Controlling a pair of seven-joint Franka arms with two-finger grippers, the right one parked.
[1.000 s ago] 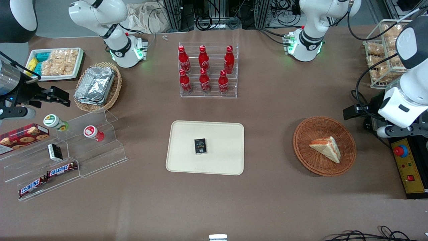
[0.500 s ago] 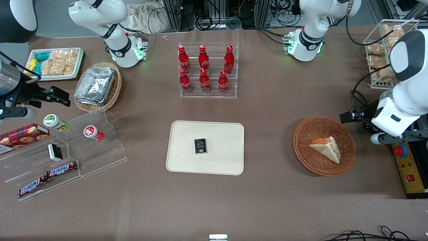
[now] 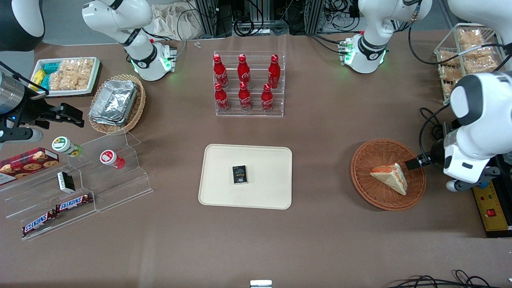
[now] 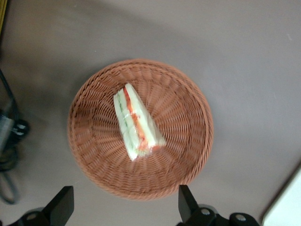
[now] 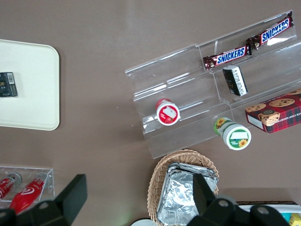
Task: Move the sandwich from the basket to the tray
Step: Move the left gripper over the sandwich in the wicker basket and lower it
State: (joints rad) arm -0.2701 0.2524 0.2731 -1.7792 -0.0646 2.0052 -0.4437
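Observation:
The sandwich, a wrapped white wedge with orange and green layers, lies in the round reddish-brown basket toward the working arm's end of the table. My left gripper hovers above the basket's rim, open and empty. In the left wrist view the sandwich lies in the middle of the basket, with the gripper above the basket's edge and its black fingers wide apart. The cream tray lies mid-table with a small black box on it.
An acrylic rack of red bottles stands farther from the camera than the tray. A wire rack of snack bags and a yellow control box flank the working arm. An acrylic stand and a foil-container basket lie toward the parked arm's end.
The left arm has swung nearer to the camera and toward the basket; its gripper now reaches over the basket's rim. The sandwich, basket and tray have not moved.

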